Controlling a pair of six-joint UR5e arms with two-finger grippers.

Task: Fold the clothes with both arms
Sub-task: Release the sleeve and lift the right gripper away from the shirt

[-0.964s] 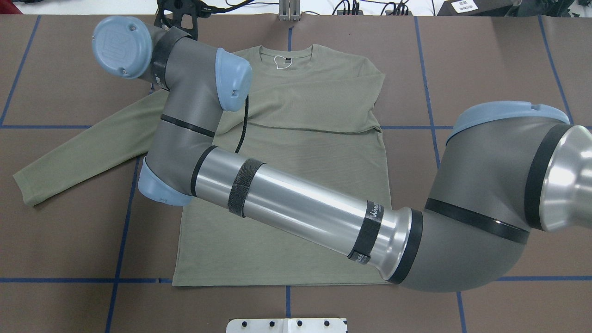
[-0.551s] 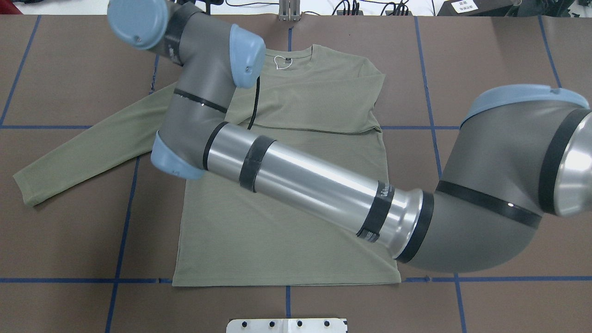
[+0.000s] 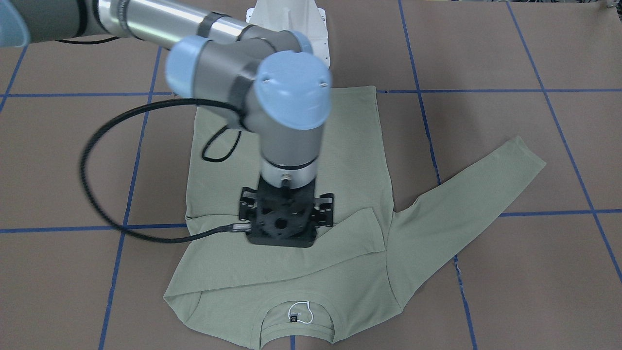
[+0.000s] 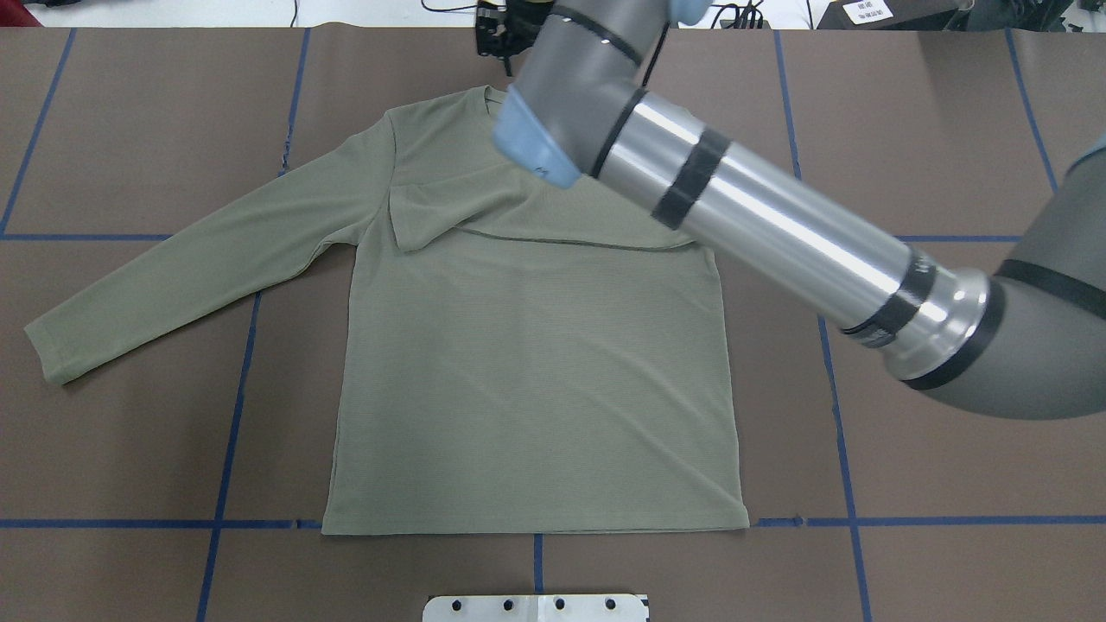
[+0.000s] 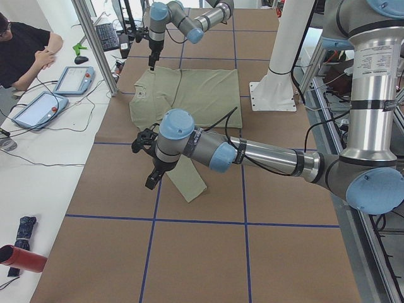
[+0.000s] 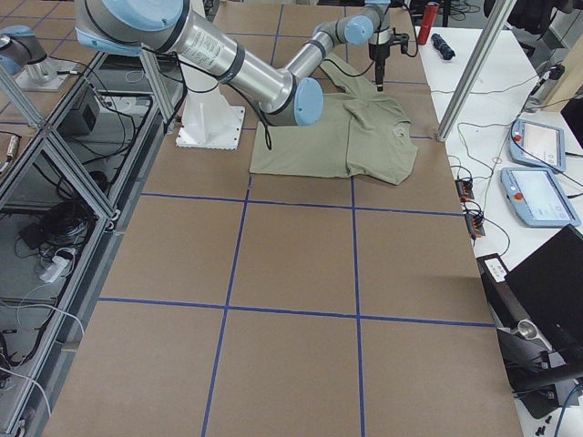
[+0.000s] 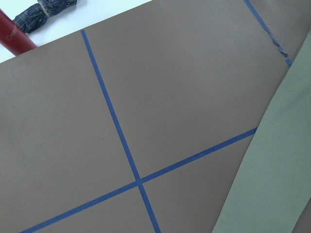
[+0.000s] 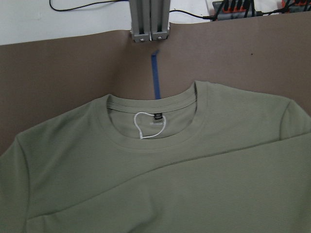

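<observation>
at the far left, the left gripper (image 5: 151,180) hangs over the brown table (image 4: 130,449), fingers pointing down, near the cuff of the outstretched sleeve (image 4: 190,268). i cannot tell if it is released or clenched. the left arm (image 5: 265,154) reaches to it high above the table. its wrist camera sees only the table paper, two crossing blue tape lines (image 7: 121,145), the sleeve edge, and in one corner a red tube (image 7: 14,39) and a dark checked bundle (image 7: 46,12) on the white surface beyond.

the shirt (image 4: 536,363) lies flat in the middle of the table, with the hem towards the robot and the neck (image 8: 153,145) away from it. this long sleeve runs out sideways and down to the left. the other sleeve (image 4: 518,216) is folded across the chest, its cuff near the left shoulder. a white loop (image 8: 148,125) sits inside the neck.

the right gripper (image 3: 284,218) is raised above the neck end of the shirt, apart from the cloth. whether it is released or clenched, i cannot tell. the right arm (image 4: 760,225) comes in from the right, passing over the right shoulder of the shirt.
</observation>
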